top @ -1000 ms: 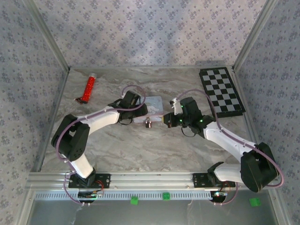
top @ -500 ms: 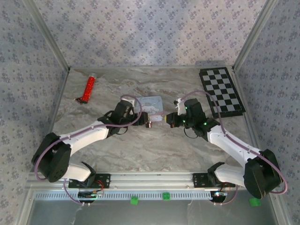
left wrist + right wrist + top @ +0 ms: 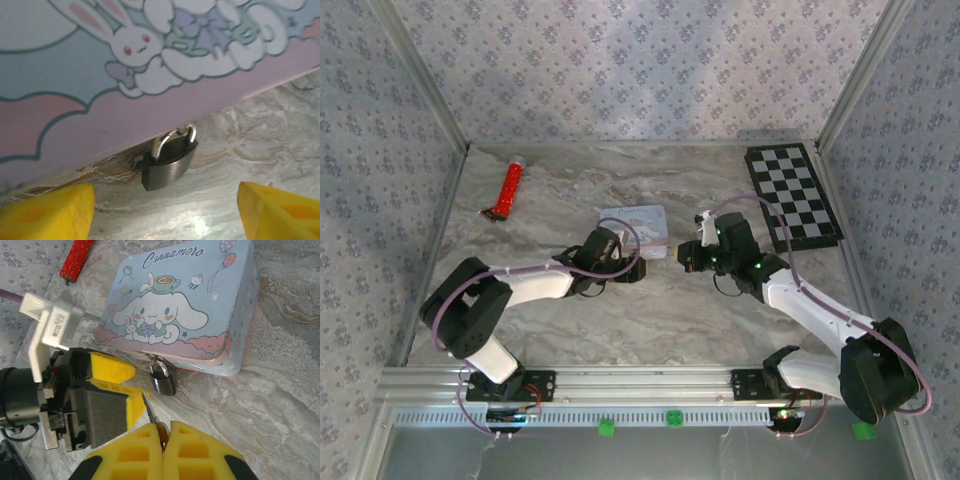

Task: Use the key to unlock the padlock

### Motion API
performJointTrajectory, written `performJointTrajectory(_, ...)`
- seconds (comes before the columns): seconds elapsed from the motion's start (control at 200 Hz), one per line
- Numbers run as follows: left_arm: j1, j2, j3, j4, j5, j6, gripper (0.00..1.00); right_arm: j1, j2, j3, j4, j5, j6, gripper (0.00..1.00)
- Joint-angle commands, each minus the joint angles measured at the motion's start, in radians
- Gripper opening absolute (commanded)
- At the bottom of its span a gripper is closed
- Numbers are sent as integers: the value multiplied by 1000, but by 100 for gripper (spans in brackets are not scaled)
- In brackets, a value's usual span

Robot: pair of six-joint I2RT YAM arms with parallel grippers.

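The small steel padlock (image 3: 167, 162) hangs from the clasp of the Cinnamoroll tin (image 3: 200, 305), its dark body down on the marbled worktop (image 3: 650, 320) just beside the tin's near wall. The left tool (image 3: 165, 202), fingers spread wide and empty, faces the lock from close by, its arm stretched low across the worktop. The right tool (image 3: 165, 432), closed tight on the key (image 3: 149, 411), holds the thin blade pointing toward the lock but short of it. The lock looks hard, smooth and light, likely to swing on its shackle; its flat body sides offer the surest hold. The key appears stiff yet slippery.
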Motion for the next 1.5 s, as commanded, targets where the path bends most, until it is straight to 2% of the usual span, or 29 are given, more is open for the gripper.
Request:
performJointTrajectory(0.0, 3, 32, 43, 55, -13, -24, 73, -12, -31, -12, 7, 10, 16, 0)
performJointTrajectory(0.16, 4, 74, 45, 105, -21, -39, 72, -23, -39, -29, 21, -3, 25, 0)
performJointTrajectory(0.27, 4, 109, 53, 145, -19, -46, 64, -30, -46, -40, 33, -16, 33, 0)
performJointTrajectory(0.48, 4, 162, 70, 182, -42, -64, 58, -39, -52, -50, 38, -29, 40, 0)
performJointTrajectory(0.655, 17, 196, 96, 195, -15, -92, 50, -43, -52, -58, 49, -36, 48, 0)
performJointTrajectory(1.049, 17, 183, 118, 174, -15, -95, 36, -46, -51, -60, 49, -44, 54, 0)
performJointTrajectory(1.124, 15, 174, 119, 174, -10, -108, 33, -54, -65, -79, 66, -32, 87, 0)
performJointTrajectory(1.269, 15, 156, 117, 166, -10, -124, 28, -96, -50, -122, 153, -92, 178, 0)
performJointTrajectory(1.399, 15, 151, 126, 156, -4, -137, 21, -107, -31, -132, 179, -114, 203, 0)
performJointTrajectory(1.494, 14, 146, 124, 157, -1, -144, 20, -108, -27, -134, 187, -120, 211, 0)
